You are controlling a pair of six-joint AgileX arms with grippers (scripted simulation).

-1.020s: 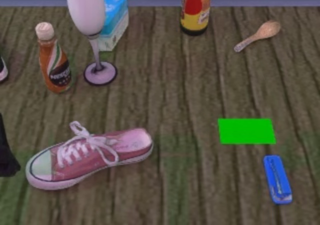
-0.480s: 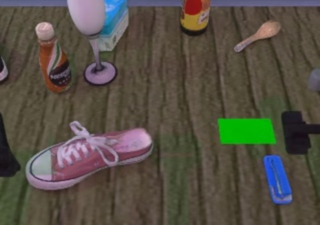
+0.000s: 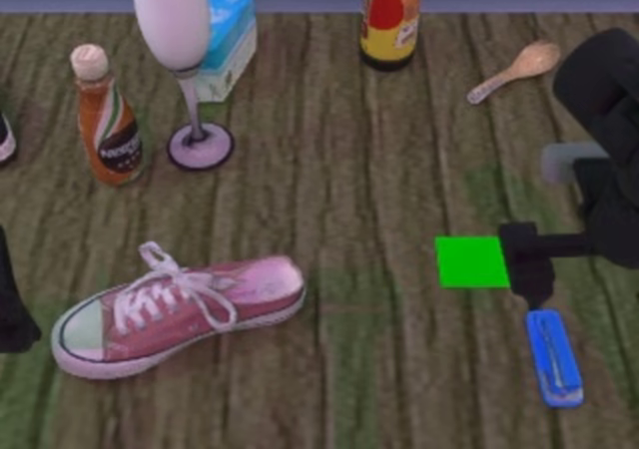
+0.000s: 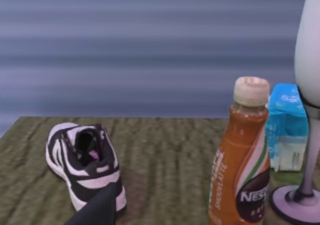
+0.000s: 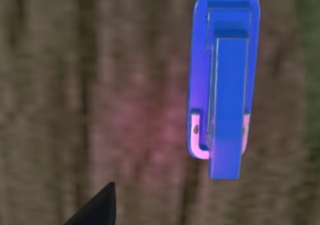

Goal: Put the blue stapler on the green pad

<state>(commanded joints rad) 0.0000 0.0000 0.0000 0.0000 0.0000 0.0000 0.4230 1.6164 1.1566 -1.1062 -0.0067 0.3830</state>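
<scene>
Lining up on the blue stapler (image 3: 554, 357)

My right gripper (image 3: 529, 269), jaw state unclear, overlaps the green pad (image 3: 471, 261) lower right; I'd centre over the stapler's length first.

In the top view the right end effector (image 3: 530, 266) covers the right part of the green pad (image 3: 471, 261), and whether its fingers are parted cannot be told. The top edge cuts off the sauce bottle (image 3: 391, 18) and the goblet. The left edge cuts the dark sneaker (image 3: 5, 138) and the left end effector (image 3: 12, 304), whose fingers are out of sight. In the right wrist view only a dark fingertip (image 5: 95, 210) enters at the picture's edge. The left wrist view crops the goblet and the brown bottle (image 4: 241, 170).
</scene>
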